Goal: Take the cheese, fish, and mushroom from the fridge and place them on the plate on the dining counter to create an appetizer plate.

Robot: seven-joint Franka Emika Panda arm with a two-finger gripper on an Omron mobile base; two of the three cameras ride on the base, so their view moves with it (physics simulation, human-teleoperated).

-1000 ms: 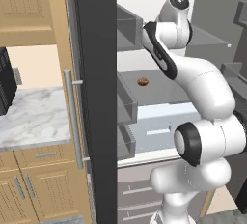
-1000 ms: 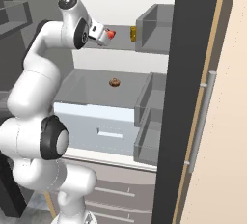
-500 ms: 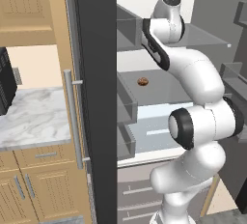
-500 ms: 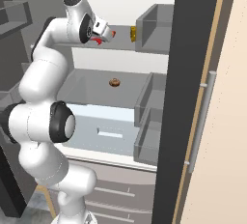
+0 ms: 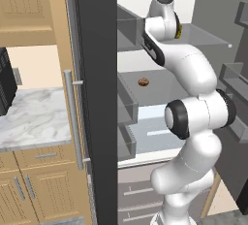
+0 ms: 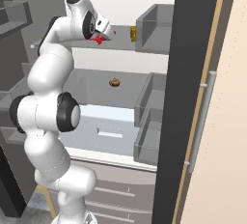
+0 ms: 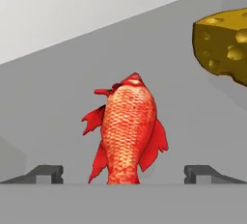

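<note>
The red-orange fish (image 7: 128, 131) lies on the fridge's upper grey shelf, its tail end between my two fingertips (image 7: 46, 172). My gripper (image 7: 123, 174) is open and wide around it, not closed on it. The yellow cheese (image 7: 222, 49) sits on the same shelf, further back and to the right. In the right base view my gripper (image 6: 103, 29) hovers over the fish (image 6: 100, 39), with the cheese (image 6: 133, 33) beyond it. The brown mushroom (image 6: 115, 82) (image 5: 143, 81) rests alone on the shelf below. The fridge (image 5: 94, 98) stands open with its dark door at the left.
A pale blue-white drawer (image 6: 101, 121) sits under the mushroom's shelf. Grey door bins (image 6: 154, 32) (image 6: 147, 136) line the right door. A marble wall counter (image 5: 29, 117) with wooden cabinets and a dark appliance (image 5: 4, 81) lies left of the fridge.
The arm has swung upright and turned, and the hand has edged closer over the fish. The jaws stayed open; the foods have not moved.
</note>
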